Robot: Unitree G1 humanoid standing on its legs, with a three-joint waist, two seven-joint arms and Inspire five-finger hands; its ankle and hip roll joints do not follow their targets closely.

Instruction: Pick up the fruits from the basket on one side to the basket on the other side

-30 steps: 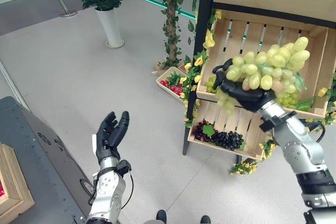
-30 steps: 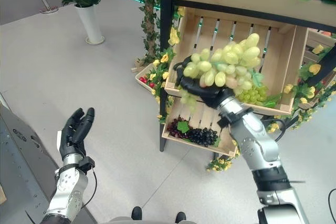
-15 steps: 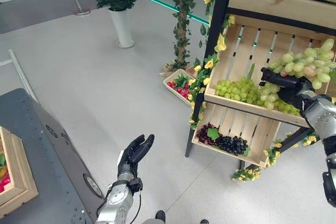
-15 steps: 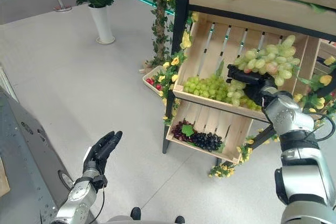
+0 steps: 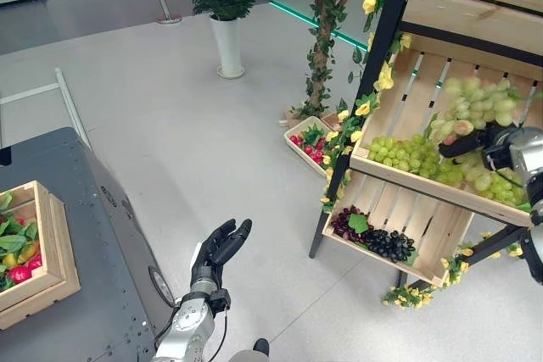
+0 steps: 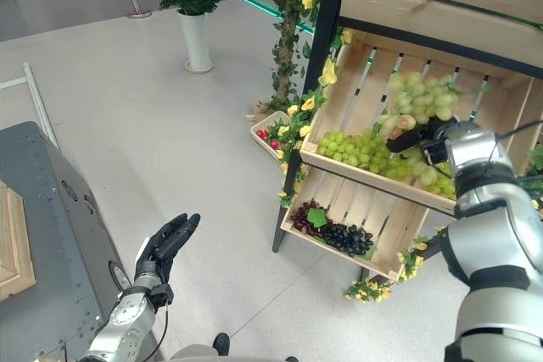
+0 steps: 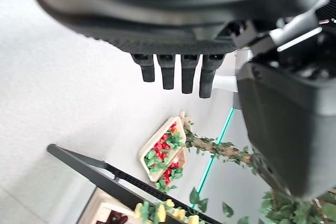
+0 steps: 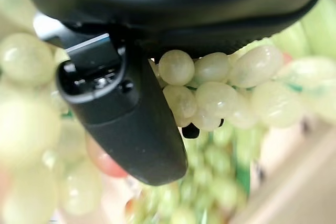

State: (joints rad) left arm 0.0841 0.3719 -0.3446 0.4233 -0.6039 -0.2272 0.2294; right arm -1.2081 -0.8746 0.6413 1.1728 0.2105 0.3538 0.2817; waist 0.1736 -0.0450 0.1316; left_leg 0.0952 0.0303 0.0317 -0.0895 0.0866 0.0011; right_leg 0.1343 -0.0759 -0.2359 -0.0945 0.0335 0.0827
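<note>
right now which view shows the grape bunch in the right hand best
The right eye view: the whole grape bunch shows above the right hand, over the crate of green grapes. The left eye view shows it near the edge. The right wrist view shows a few grapes against the hand, very close.

A bunch of grapes point(image 5: 475, 106) is held in the right hand point(image 5: 485, 143) above more grapes point(image 5: 405, 154) in the upper crate point(image 5: 424, 82); beneath it a lower crate point(image 5: 399, 218) is set.
</note>
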